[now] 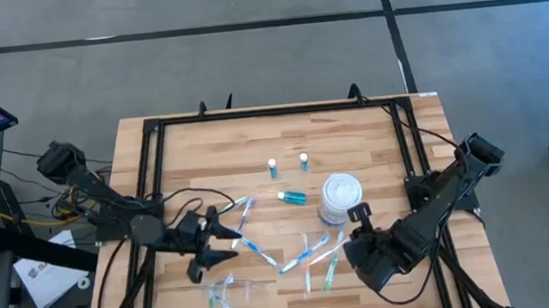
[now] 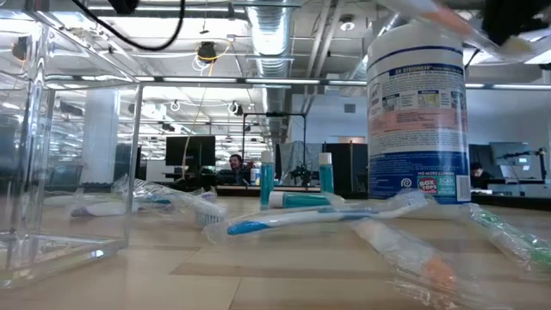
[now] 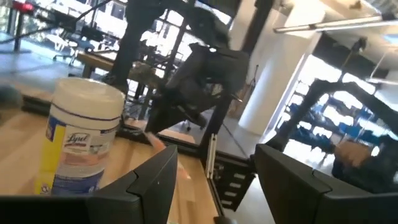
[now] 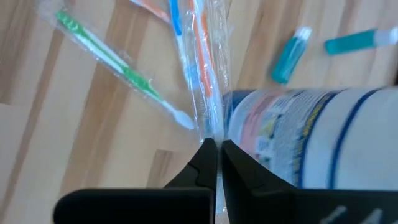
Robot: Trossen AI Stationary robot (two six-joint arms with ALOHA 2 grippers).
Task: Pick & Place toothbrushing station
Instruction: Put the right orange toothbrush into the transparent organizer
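The right gripper [image 4: 215,148] is pinching the clear wrapper of an orange toothbrush [image 4: 200,46], its two dark fingers pressed together on the crinkly plastic so that the wrapped brush is stretching straight out ahead of the tips. Close to the gripper on one side, a white wipes canister [image 4: 311,140] is filling much of the right wrist view. On the other side, a green toothbrush [image 4: 118,65] in its own wrapper is lying flat on the wooden table [image 4: 56,143], near the fingertips but apart from them. Alongside the pinched wrapper a blue toothbrush [image 4: 176,18] is showing, and past the canister two small blue bottles [image 4: 290,57] are on the boards, one lying and one standing.

From above, the right gripper [image 1: 353,229] is sitting just beside the canister [image 1: 339,197], with wrapped toothbrushes [image 1: 308,256] scattered between it and the left arm. Beyond the canister, one bottle [image 1: 291,197] is lying on its side and two more [image 1: 272,164] are standing upright, well apart from the gripper.

The left gripper [image 1: 224,240] is hovering over the table with its fingers [image 3: 149,180] partly open and nothing between them; a blue-handled brush [image 1: 252,245] is lying just ahead of its tips, and a clear plastic bag [image 1: 223,294] is crumpled near it at the table's edge.
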